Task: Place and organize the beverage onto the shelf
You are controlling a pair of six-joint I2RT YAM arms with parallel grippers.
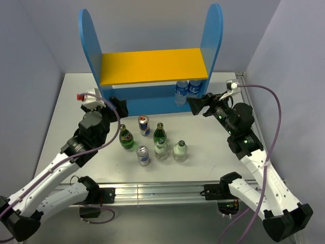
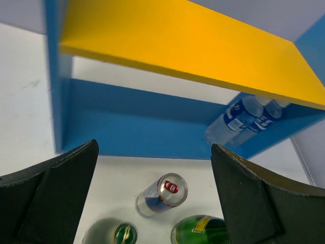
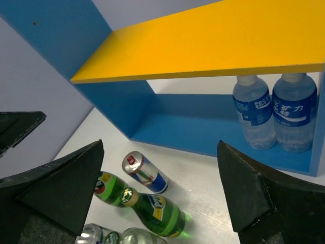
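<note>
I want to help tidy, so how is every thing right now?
Left gripper: open, empty.
Right gripper: open, empty.
Shelf: top board bare.
Two water bottles: upright on shelf's base.
Red-blue can: upright on table.
Silver can: upright on table.
Two green bottles: upright on table.
Two clear bottles: upright on table.

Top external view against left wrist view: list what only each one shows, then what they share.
Only the top external view: the right hand, open by the right end of the shelf, a silver can, two clear bottles and the shelf's round-topped side panels. Only the left wrist view: a low look under the yellow board at the blue back, with both water bottles seen at a slant. Both: the shelf, the open left hand, the red-and-blue can and two green bottles.
</note>
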